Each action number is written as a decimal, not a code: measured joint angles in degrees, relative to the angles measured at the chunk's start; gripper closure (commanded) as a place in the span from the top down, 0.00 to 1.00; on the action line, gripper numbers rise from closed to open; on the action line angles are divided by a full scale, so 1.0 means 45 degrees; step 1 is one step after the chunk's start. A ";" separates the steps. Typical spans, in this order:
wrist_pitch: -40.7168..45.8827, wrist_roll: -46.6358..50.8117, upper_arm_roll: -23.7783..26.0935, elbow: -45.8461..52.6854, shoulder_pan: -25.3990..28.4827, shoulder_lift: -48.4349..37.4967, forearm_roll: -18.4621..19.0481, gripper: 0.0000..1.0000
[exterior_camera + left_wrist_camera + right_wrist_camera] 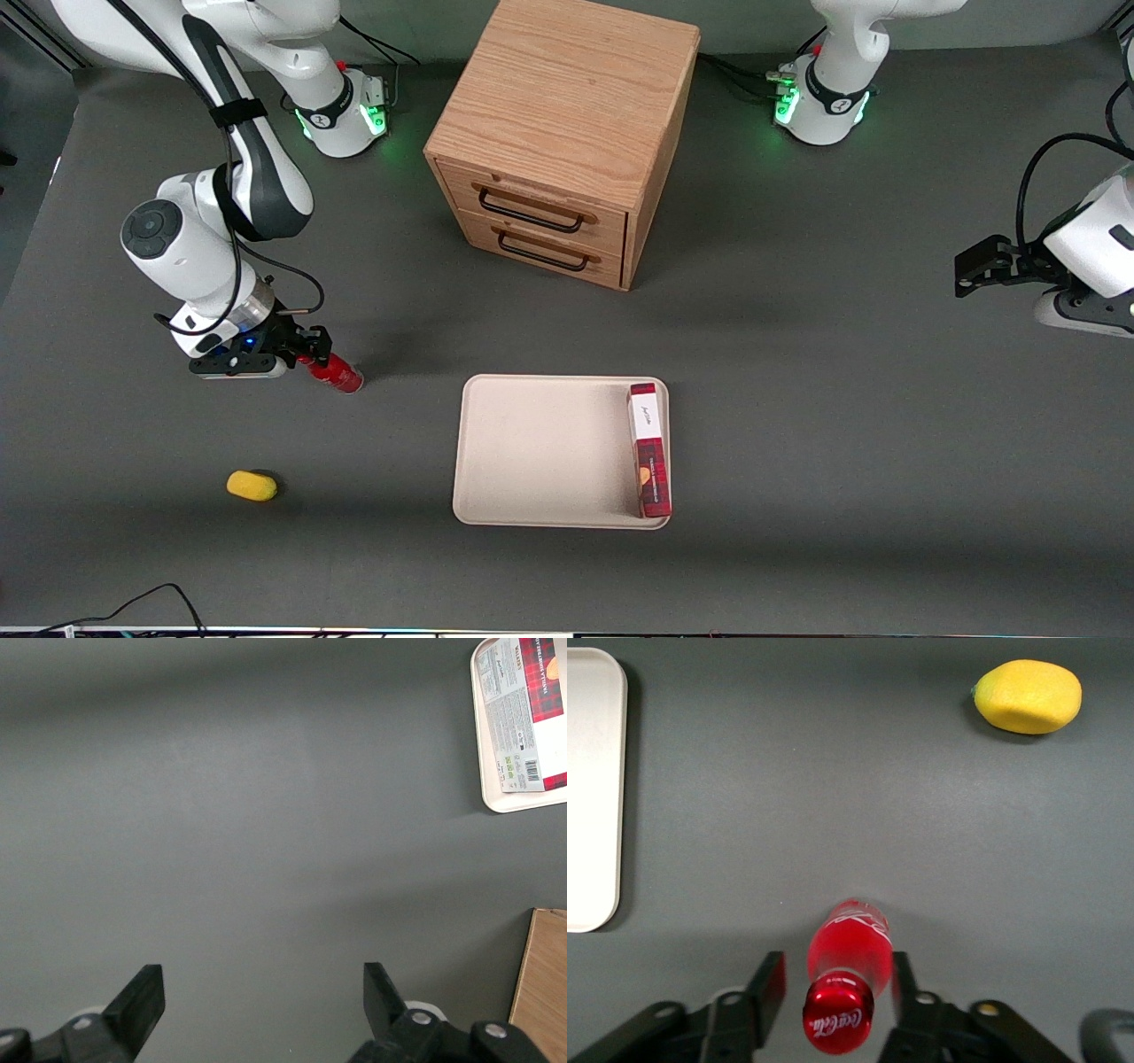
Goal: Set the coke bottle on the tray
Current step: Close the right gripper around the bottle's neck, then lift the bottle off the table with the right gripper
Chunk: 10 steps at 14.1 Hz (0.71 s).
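The coke bottle [341,377] is small, glossy and all red, and it rests on the grey table toward the working arm's end, upright with its cap up. My gripper [306,356] is well above the table at the bottle's cap end. In the right wrist view the bottle [849,943] sits between the two fingers of the gripper [835,973], which is open: a gap shows between one finger and the neck, and the other finger is close against it. The cream tray [532,443] lies flat beside the bottle, toward the table's middle; its rim also shows in the right wrist view [589,788].
A long red plaid box [649,447] lies on the tray along its edge toward the parked arm. A small yellow oval object [252,486] lies nearer the front camera than the bottle. A wooden two-drawer cabinet [567,133] stands farther back than the tray.
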State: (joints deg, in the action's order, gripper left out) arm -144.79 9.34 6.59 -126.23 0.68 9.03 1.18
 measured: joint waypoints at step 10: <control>0.5612 -0.0021 -0.0004 0.2733 -0.0006 -0.1190 0.0050 0.00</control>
State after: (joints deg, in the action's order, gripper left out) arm -119.53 9.24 6.57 -113.93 0.65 3.68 1.41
